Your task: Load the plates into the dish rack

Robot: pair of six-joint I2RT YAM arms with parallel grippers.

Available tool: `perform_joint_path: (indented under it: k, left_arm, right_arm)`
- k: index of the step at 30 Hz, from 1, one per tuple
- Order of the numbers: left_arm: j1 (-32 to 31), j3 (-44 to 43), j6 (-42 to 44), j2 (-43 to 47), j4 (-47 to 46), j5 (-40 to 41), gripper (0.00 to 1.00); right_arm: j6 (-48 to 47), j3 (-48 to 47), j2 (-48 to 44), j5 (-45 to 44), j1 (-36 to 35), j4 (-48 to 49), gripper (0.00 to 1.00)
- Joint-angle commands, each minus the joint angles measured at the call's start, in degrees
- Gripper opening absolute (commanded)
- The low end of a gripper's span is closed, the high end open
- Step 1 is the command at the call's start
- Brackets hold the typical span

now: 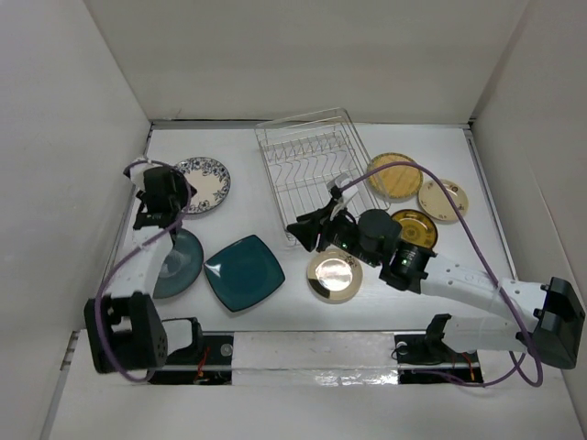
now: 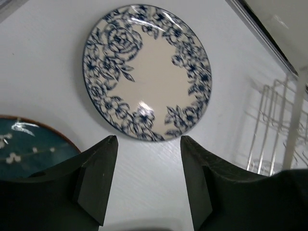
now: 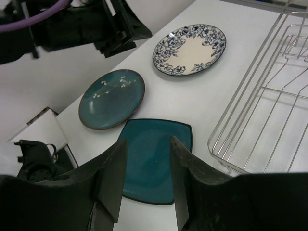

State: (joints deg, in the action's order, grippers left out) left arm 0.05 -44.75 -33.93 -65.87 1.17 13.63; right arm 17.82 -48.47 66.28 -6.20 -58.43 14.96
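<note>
Left of the dish rack point(image 1: 310, 165), the left gripper point(image 2: 149, 154) hovers with jaws wide apart and empty, facing the blue floral plate point(image 2: 147, 72) that lies flat on the white table point(image 1: 275, 316). At the rack's near left corner, the right gripper point(image 3: 148, 147) hangs with jaws parted, holding nothing, and points toward the square dark teal plate point(image 3: 154, 132). The round teal plate point(image 3: 111, 98) lies just beside that, farther from the rack. Right of the rack sit a yellow plate point(image 1: 394, 176) and a cream plate point(image 1: 443, 199), with a dark gold-rimmed plate point(image 1: 415, 229) partly hidden by the right arm. A shiny gold plate point(image 1: 334, 275) rests before the rack's near edge
</note>
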Motion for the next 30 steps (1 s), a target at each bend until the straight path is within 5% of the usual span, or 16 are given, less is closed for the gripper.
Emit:
perform_joint_path:
  k: [1,11,30]
  left_arm:
    - [8.7,-4.5,1.1,-7.9,-7.9,-10.2,0.52]
    - [19.9,-10.3,3.4,-26.5,-13.7,-25.8,0.52]
    - [24.1,-16.1,5.6,-43.3,-17.1,-31.8,0.47]
  right_arm:
    - [1.2,0.7,-1.7,0.7,0.6,1.3,0.46]
    - [1.9,0.6,0.3,3.3,1.7,2.3,0.47]
    - [0.8,-1.3,6.0,4.5,4.1,1.7,0.48]
